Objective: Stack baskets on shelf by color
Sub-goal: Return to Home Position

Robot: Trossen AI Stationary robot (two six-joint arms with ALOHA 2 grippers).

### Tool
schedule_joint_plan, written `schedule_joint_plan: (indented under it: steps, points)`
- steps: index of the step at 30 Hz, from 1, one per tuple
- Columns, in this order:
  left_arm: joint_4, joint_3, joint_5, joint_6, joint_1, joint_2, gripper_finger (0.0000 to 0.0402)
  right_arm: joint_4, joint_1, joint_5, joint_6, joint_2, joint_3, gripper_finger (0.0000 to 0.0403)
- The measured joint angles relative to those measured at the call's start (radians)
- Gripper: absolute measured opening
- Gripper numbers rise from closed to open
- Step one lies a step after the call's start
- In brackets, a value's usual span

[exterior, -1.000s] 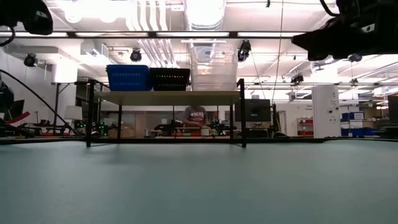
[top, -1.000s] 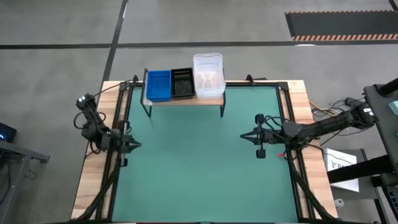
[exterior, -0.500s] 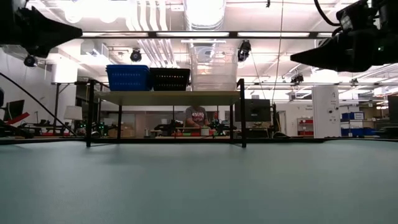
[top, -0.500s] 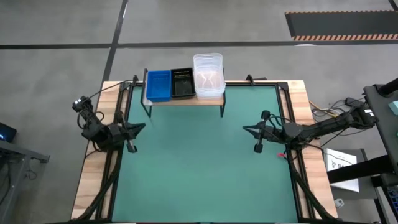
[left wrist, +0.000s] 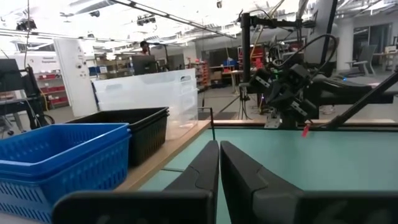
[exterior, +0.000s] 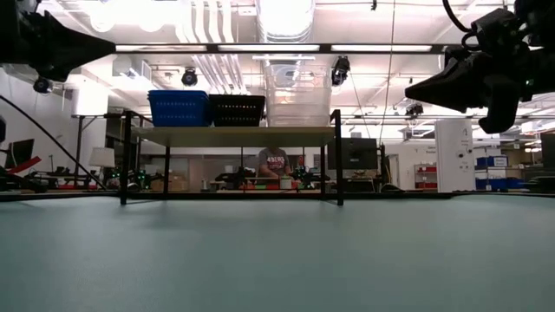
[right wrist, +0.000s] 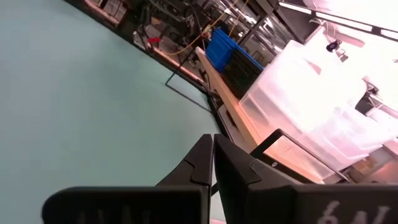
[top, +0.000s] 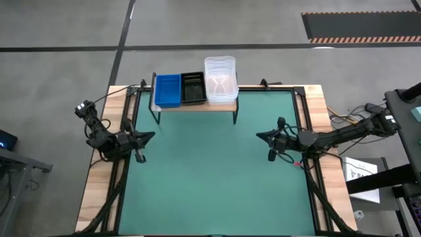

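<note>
Grey concrete floor (top: 66, 79), ceiling lights (exterior: 284, 13)

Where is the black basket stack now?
High view: the black stack sits on the shelf at the table's far edge, blue stack left of it, clear stack right.

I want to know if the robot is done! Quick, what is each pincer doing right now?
Left pincer: closed, holding nothing.
Right pincer: closed, holding nothing.
</note>
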Motion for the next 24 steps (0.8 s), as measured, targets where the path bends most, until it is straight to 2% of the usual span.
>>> schedule_joint_plan:
  steps: [24]
  points:
    - [0.000, 0.000, 0.000, 0.000, 0.000, 0.013, 0.0000, -0.003, 0.000, 0.000, 0.135, 0.000, 0.000, 0.0009]
